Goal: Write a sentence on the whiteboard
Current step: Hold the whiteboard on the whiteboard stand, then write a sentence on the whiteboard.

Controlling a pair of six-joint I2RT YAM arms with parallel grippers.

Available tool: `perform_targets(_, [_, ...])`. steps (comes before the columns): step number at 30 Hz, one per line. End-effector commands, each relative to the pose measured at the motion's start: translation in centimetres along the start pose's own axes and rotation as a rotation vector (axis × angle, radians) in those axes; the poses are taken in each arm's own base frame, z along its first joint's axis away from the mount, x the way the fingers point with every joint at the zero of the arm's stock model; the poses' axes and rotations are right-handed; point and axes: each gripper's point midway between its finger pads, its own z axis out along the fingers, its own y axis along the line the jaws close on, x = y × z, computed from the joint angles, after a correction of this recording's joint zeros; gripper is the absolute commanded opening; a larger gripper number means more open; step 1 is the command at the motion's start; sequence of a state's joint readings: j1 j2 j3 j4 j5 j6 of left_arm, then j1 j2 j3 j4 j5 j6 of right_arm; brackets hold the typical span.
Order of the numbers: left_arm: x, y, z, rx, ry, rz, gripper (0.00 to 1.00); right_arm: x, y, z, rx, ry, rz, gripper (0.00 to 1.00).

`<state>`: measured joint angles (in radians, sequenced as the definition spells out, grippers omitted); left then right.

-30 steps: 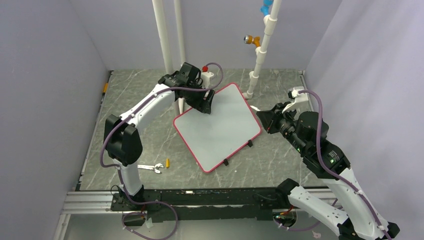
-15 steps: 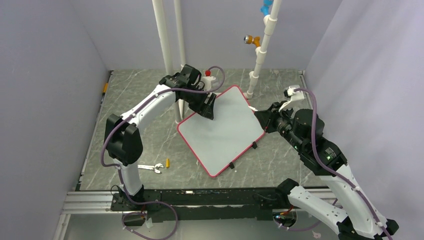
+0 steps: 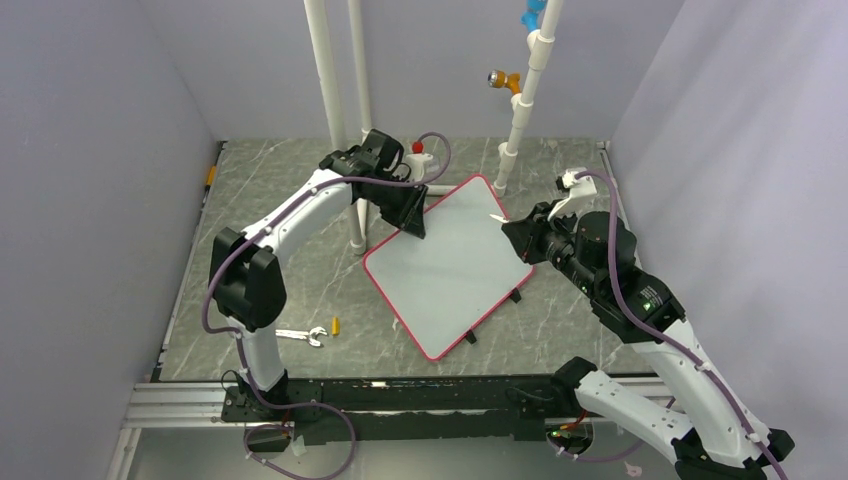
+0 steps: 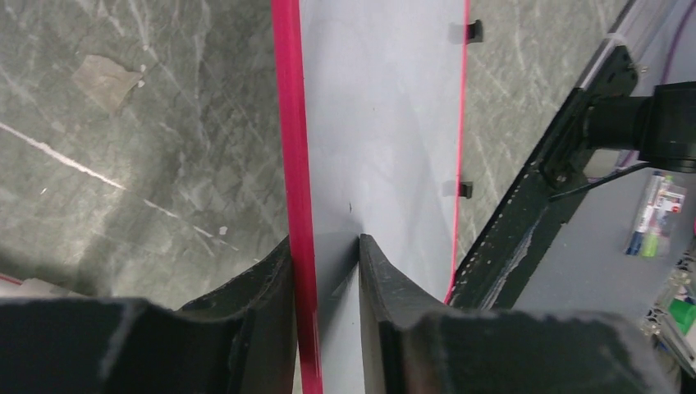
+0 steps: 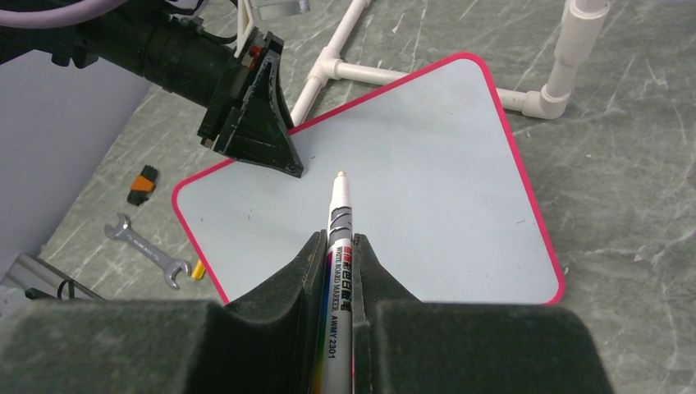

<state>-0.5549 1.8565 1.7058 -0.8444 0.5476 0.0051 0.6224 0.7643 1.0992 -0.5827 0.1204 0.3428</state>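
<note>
Left gripper [image 4: 324, 242] is pinching the rim of the whiteboard [image 3: 450, 265], lying blank and askew mid table [image 3: 280, 200], while the right gripper [image 5: 338, 238] is clenching the marker [image 5: 338, 209] over it; I'm thinking a weak pinch lets the board slide under strokes, wrecking letters

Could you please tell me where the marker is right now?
The marker is clamped in the right claw, on the right side in the top view, its bare tip pointing over the whiteboard toward the left claw at the board's opposite edge.

Pale grey whiteboard [image 3: 448, 265] rimmed in red-pink — grey-green marbled table [image 3: 260, 170] — white marker [image 5: 339, 215].
</note>
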Motion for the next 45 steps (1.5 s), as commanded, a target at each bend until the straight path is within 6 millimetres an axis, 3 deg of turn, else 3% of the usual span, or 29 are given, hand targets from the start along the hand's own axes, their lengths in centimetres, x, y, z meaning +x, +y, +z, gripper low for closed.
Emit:
perform_targets(1, [-2.9, -3.6, -2.5, 0.083, -0.102, 0.085, 0.24, -1.5, 0.6, -0.4, -0.026, -0.044, 0.000, 0.00])
perform_targets(12, [-4.0, -5.4, -4.1, 0.109, -0.133, 0.163, 0.00, -0.7, 0.5, -0.4, -0.024, -0.024, 0.010, 0.00])
perform_targets(21, [-4.4, -5.6, -4.5, 0.058, -0.129, 0.228, 0.00, 0.8, 0.6, -0.2, -0.050, 0.005, 0.010, 0.00])
perform_targets(37, [-1.2, -4.5, -2.7, 0.060, -0.102, 0.235, 0.00, 4.3, 2.8, -1.3, -0.250, 0.036, -0.029, 0.00])
perform_targets(45, [-0.8, -3.8, -2.6, 0.026, -0.107, 0.226, 0.00, 5.6, 3.8, -1.1, -0.333, 0.061, -0.088, 0.00])
